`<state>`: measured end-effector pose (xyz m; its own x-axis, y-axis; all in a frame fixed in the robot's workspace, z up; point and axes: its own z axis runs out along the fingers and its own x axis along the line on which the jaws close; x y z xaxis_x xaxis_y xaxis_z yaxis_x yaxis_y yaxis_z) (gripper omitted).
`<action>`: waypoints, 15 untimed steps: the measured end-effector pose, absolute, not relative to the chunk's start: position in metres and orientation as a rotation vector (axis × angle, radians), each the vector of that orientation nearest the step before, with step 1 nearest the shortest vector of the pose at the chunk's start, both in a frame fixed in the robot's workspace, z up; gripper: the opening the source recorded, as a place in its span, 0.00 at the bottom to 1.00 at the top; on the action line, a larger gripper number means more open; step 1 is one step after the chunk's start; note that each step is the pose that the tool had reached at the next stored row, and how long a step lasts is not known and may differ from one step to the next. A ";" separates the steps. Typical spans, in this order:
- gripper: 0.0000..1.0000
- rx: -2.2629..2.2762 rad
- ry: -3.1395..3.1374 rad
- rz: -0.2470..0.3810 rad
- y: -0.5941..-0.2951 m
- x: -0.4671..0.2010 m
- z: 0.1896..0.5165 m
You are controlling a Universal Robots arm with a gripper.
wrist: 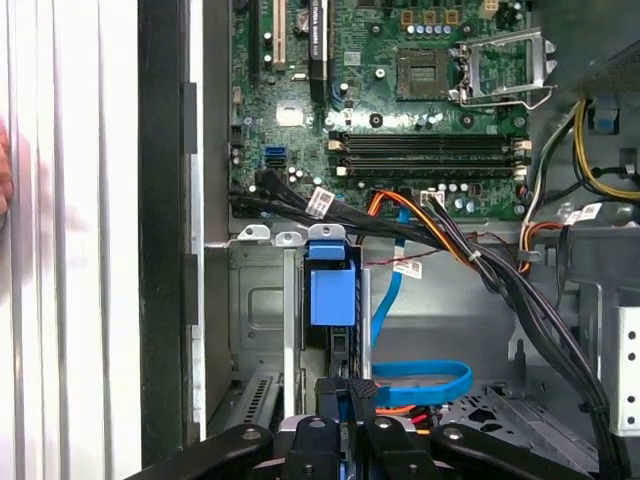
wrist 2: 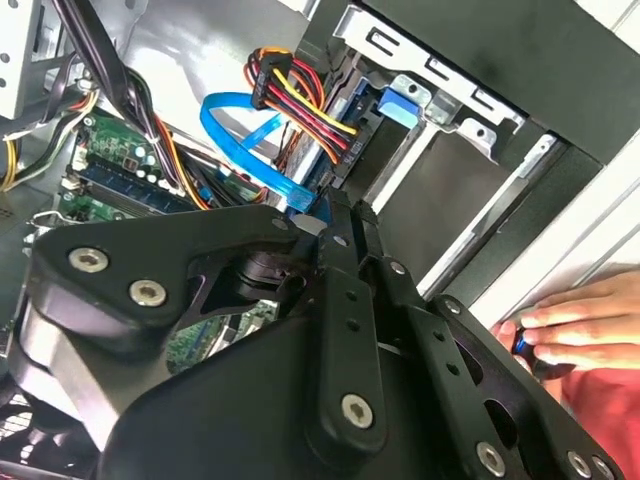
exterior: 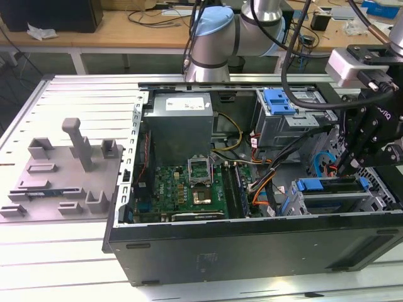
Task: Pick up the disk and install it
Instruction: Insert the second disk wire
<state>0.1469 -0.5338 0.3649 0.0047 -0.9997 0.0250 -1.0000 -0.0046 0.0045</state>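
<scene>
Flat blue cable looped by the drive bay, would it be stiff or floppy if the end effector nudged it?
Probably floppy: the flat blue cable lies in a loose, curved loop in the first wrist view. Likely light for its length, being a thin ribbon. A nudge would probably bend it aside rather than slide it whole.

Inside the computer case (exterior: 252,242), your access to the drive bay (wrist: 262,320) is restricted. The gripper (wrist: 350,395) occupies the slot directly above the blue-framed disk (wrist: 331,290). A cable bundle (wrist: 450,245) and a flat blue cable (wrist: 425,383) cross just beside it. A person's hand (wrist 2: 575,325) is over the table, clear of the case's outer wall. The motherboard (exterior: 189,189) area near the case's middle stands open from above.
</scene>
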 end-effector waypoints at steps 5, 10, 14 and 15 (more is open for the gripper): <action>0.16 2.258 -2.154 0.023 -0.533 0.147 0.364; 0.16 2.260 -2.153 0.023 -0.533 0.147 0.363; 0.16 2.260 -2.153 0.023 -0.533 0.147 0.363; 0.16 2.260 -2.153 0.023 -0.533 0.147 0.362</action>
